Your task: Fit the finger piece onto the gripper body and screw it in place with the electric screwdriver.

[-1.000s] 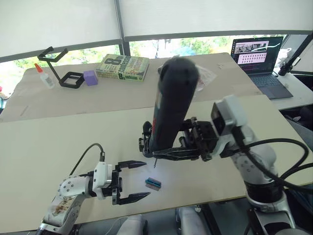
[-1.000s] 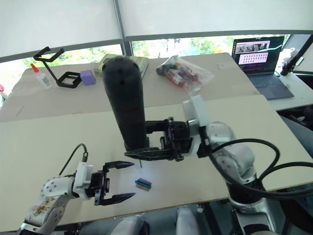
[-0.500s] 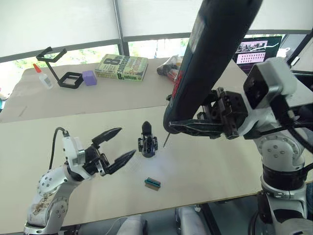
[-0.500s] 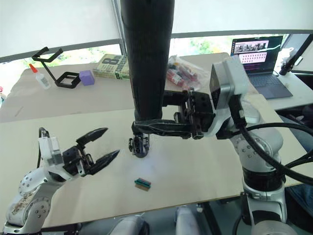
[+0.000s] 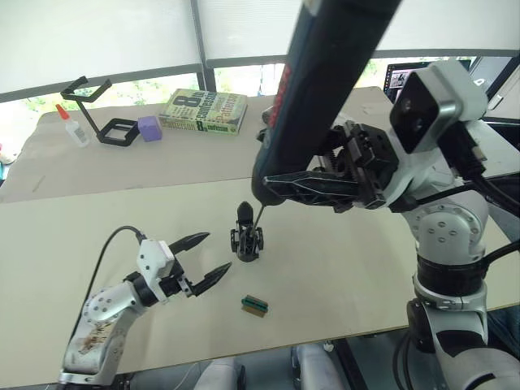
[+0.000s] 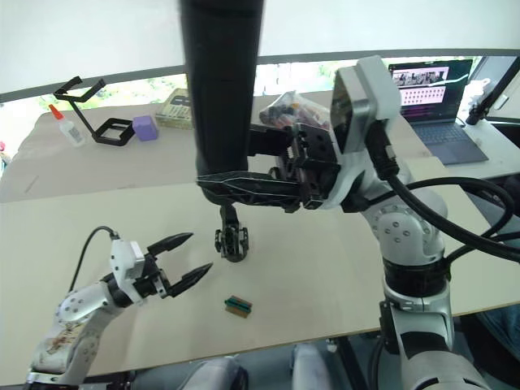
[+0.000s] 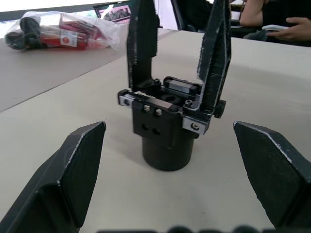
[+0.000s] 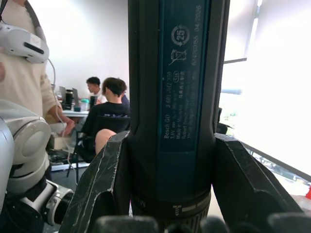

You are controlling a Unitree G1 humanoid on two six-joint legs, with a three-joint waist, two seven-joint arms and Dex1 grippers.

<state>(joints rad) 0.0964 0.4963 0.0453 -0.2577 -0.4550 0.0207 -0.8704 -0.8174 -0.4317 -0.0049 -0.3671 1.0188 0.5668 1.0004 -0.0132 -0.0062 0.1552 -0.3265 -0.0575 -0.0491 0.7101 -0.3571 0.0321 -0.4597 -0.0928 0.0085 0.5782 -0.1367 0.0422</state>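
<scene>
Lowered, the empty left claw (image 5: pixel 197 269) gapes; right claw (image 5: pixel 280 185) grips electric screwdriver (image 5: pixel 321 81).

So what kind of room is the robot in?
Probably an office or a lab workroom. There's an open laptop on the far table, people sitting at desks behind, and the right gripper holds an electric screwdriver.

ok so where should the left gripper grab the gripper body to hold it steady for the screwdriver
Grip the gripper body low, probably across its blocky lower housing and round base, coming in level from the robot's left, where the open left gripper already faces it. It stands upright with its fingers pointing up, and the electric screwdriver, held by the right gripper, comes down from above, so the top should stay free.
</scene>
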